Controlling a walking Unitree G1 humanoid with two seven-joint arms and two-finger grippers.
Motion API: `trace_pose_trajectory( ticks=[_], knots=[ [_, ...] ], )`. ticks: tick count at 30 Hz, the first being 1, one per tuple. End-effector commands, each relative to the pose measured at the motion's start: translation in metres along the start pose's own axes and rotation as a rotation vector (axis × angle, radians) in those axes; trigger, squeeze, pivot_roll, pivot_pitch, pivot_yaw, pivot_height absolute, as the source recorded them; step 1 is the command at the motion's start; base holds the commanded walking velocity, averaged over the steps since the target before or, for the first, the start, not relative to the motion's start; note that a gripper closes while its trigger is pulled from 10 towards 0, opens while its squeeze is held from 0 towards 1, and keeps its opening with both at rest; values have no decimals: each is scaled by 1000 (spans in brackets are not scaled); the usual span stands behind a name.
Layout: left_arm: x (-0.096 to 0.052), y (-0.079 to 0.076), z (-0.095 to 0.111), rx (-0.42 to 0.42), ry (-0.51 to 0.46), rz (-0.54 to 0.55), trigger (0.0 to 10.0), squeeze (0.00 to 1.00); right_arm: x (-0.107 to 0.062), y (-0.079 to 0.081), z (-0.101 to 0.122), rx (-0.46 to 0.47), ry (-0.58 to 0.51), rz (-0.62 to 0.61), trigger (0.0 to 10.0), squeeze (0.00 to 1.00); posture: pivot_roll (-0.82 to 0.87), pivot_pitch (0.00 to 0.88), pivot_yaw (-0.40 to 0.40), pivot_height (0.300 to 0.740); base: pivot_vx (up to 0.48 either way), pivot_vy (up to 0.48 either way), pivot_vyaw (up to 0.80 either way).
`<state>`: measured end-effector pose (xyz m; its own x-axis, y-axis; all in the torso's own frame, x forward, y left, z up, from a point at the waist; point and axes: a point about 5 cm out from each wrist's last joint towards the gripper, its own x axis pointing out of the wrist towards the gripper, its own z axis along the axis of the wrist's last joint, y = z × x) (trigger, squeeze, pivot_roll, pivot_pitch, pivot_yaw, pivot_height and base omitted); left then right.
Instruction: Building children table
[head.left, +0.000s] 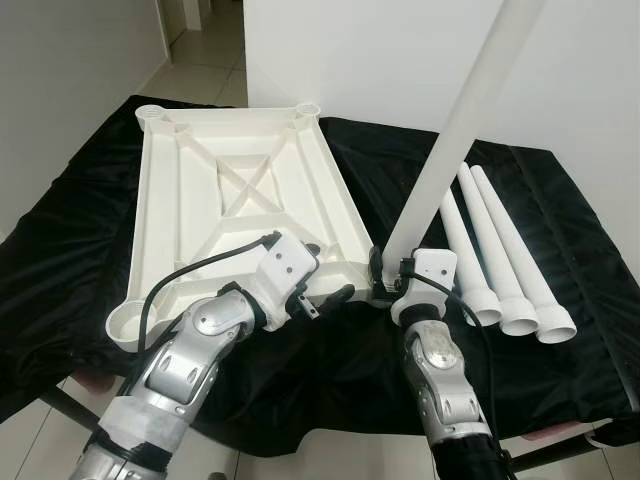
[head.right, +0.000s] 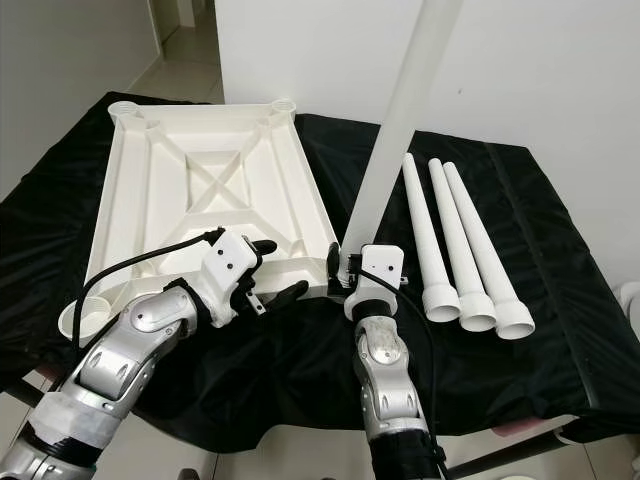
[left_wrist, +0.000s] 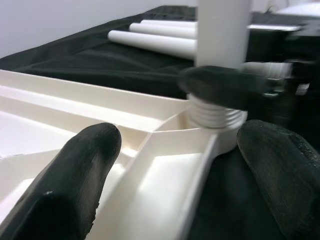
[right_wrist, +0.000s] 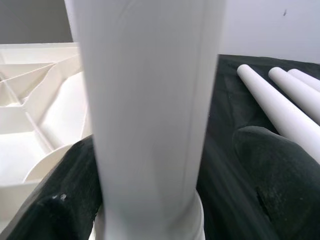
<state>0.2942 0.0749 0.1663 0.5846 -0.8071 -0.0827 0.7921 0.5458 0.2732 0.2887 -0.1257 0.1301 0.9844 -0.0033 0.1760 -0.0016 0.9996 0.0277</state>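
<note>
Right gripper (head.left: 388, 272) is open around an upright white leg (head.left: 455, 130) at the tabletop's (head.left: 240, 190) near right corner socket; left gripper (head.left: 322, 282) straddles that corner's rim, fingers wide, holding nothing

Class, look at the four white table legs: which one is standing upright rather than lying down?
The leg standing in the near right corner socket of the upturned tabletop, with the right gripper around its base. The other three legs lie side by side on the black cloth.

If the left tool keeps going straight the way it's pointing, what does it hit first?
Most likely the tabletop rib between its fingers, then the threaded base of the upright leg at the corner socket, where the right tool is open around it. Depth is uncertain.
</note>
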Motion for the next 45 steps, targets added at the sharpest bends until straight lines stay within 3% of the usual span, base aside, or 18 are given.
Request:
trace_pose_trajectory(
  ticks=[1, 3, 6, 20, 27, 33, 38, 45],
  knots=[
    [0, 5, -7, 1, 50, 37, 10000, 0, -3, -2, 1, -9, -16, 4, 10000, 0, 13, 50, -35, 740, 0, 0, 0],
    [0, 12, -17, 4, 108, 75, 10000, 0, -7, -2, -1, -14, -21, 5, 10000, 0, 11, 50, -23, 740, 0, 0, 0],
    [-1, 26, -30, -58, 194, 156, 10000, 0, -10, 0, -3, -1, -33, 0, 10000, 0, 6, 53, -4, 740, 0, 0, 0],
    [1, 59, -32, -60, 249, 327, 10000, 0, -18, 6, -1, 10, -64, 16, 10000, 0, -11, 33, 23, 740, 0, 0, 0],
    [4, 63, -34, -61, 275, 345, 10000, 0, -20, 2, 2, 8, -88, 10, 10000, 0, -25, 34, 18, 740, 0, 0, 0],
    [5, 67, -42, -80, 346, 366, 10000, 0, -28, -1, 6, 14, -116, 17, 10000, 0, -37, 42, 15, 740, 0, 0, 0],
    [4, 78, -52, -154, 469, 393, 10000, 0, -34, -7, 5, -5, -106, -1, 10000, 0, -54, 61, 26, 740, 0, 0, 0],
    [7, 82, -55, -168, 521, 389, 10000, 0, -35, -7, 6, -10, -109, -12, 10000, 0, -66, 63, 38, 740, 0, 0, 0]
  ],
)
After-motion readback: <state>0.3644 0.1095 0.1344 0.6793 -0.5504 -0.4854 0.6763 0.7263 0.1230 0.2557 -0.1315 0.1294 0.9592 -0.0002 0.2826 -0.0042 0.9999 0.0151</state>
